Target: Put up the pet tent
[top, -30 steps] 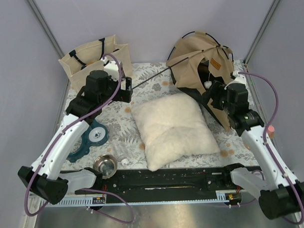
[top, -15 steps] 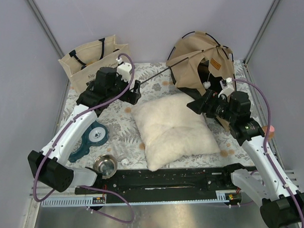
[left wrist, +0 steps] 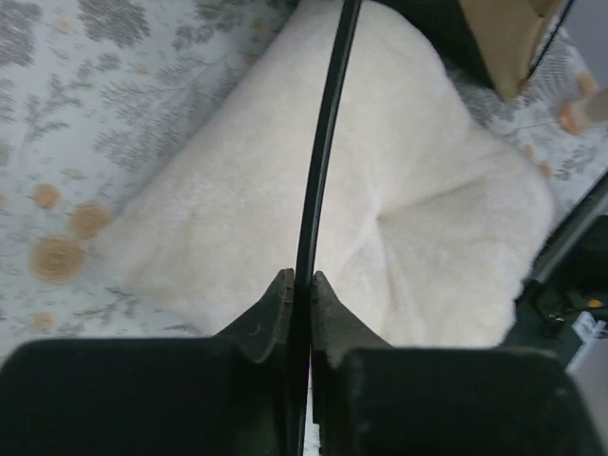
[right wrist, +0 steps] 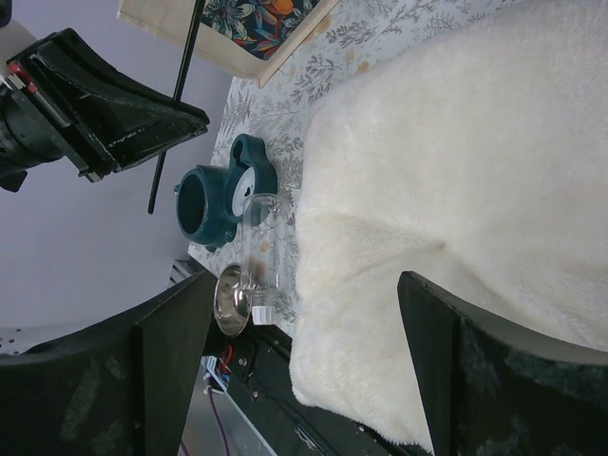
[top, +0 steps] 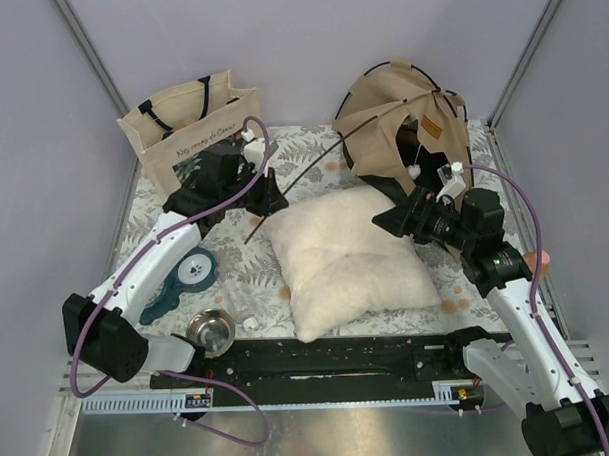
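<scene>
We see the tan fabric pet tent standing at the far right corner of the leaf-patterned counter. It sits just beyond the right jaws and well apart from the left jaws. One thin black tent pole slants out from it to the left jaws, which pinch it near its free end. The right jaws are spread wide over the fluffy cream-white square pillow, holding nothing. The tent's doorway is dark inside, and where the pole meets the fabric is hidden.
</scene>
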Motion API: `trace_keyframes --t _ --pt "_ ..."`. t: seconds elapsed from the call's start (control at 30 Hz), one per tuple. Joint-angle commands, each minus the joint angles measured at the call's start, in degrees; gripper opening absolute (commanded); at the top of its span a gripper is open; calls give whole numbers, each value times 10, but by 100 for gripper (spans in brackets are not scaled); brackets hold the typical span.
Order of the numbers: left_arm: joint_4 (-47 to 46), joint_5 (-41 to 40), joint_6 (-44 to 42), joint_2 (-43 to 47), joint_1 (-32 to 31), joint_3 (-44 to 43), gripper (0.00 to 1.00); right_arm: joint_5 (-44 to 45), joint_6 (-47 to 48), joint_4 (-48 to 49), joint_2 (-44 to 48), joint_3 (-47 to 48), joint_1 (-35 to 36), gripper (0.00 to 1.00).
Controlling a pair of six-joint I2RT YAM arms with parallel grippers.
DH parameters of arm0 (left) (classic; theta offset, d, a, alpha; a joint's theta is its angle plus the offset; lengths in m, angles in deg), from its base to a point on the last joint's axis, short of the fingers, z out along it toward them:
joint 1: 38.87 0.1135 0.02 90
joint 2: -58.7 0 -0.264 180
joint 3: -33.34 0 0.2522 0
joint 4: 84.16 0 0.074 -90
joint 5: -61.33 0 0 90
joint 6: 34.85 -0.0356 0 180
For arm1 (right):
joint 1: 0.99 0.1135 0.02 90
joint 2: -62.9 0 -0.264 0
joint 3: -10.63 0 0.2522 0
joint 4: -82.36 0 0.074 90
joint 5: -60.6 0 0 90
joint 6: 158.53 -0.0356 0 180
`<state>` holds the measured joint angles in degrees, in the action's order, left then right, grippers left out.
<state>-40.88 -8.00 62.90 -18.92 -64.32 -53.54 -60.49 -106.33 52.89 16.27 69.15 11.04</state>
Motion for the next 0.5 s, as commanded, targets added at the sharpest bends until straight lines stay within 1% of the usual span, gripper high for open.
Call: trace_keyframes --t 0.0,0.07,0.13,0.23,0.47 --pt "-90 53 82 44 -11 50 0 -16 4 -4 4 22 -1 87" --pt "-122 51 114 63 -22 77 0 -20 4 -4 4 22 -1 87" --pt "-147 28 140 81 -41 100 0 -24 2 -4 7 21 -1 87" --pt "-167 -56 164 109 -87 125 0 -29 -3 2 11 12 -1 87" --pt "-213 -201 241 158 -172 166 0 -52 -9 15 24 -15 -1 87"
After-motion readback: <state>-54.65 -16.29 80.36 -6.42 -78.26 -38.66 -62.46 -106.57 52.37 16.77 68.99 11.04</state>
